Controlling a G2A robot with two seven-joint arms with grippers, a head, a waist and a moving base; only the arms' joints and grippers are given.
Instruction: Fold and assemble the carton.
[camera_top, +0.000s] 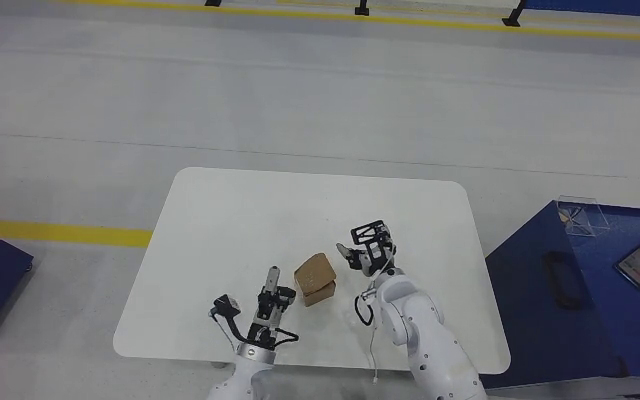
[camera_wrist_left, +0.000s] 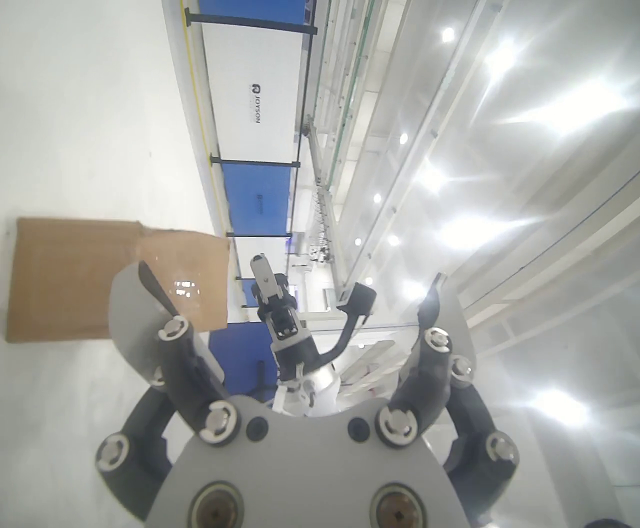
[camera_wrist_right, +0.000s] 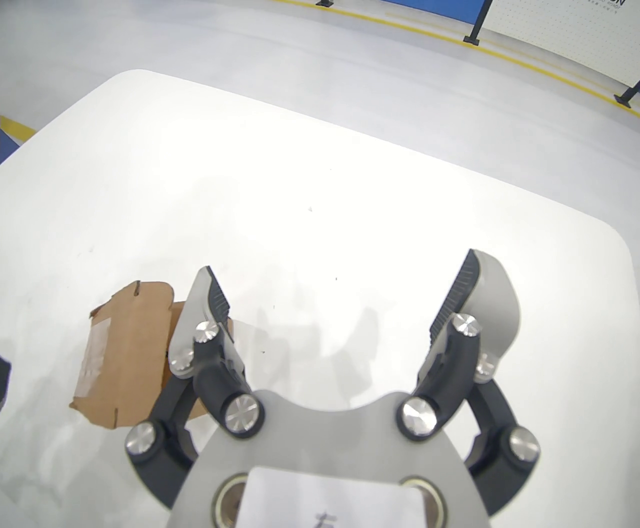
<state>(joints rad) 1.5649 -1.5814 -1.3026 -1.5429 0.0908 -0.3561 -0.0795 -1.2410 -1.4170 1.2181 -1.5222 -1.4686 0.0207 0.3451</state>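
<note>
A small brown carton (camera_top: 316, 278) sits on the white table (camera_top: 220, 220) near the front edge, folded into a low box with one panel sloping up. My left gripper (camera_top: 250, 300) is just left of it, open, with one finger (camera_wrist_left: 135, 300) close beside the carton (camera_wrist_left: 70, 280) and nothing between the fingers. My right gripper (camera_top: 365, 245) hangs open to the carton's right, well above the table. In the right wrist view that gripper (camera_wrist_right: 340, 275) holds nothing and the carton (camera_wrist_right: 125, 350), with a strip of clear tape, lies beside one finger (camera_wrist_right: 210, 305). The left wrist view also catches the right gripper (camera_wrist_left: 258, 279) beyond.
The table's far half and left side are bare (camera_wrist_right: 310, 165). A blue cabinet (camera_top: 570, 290) stands off the table's right end with a clear plastic holder (camera_top: 580, 212) on top. Yellow floor lines (camera_top: 70, 235) run around the work area.
</note>
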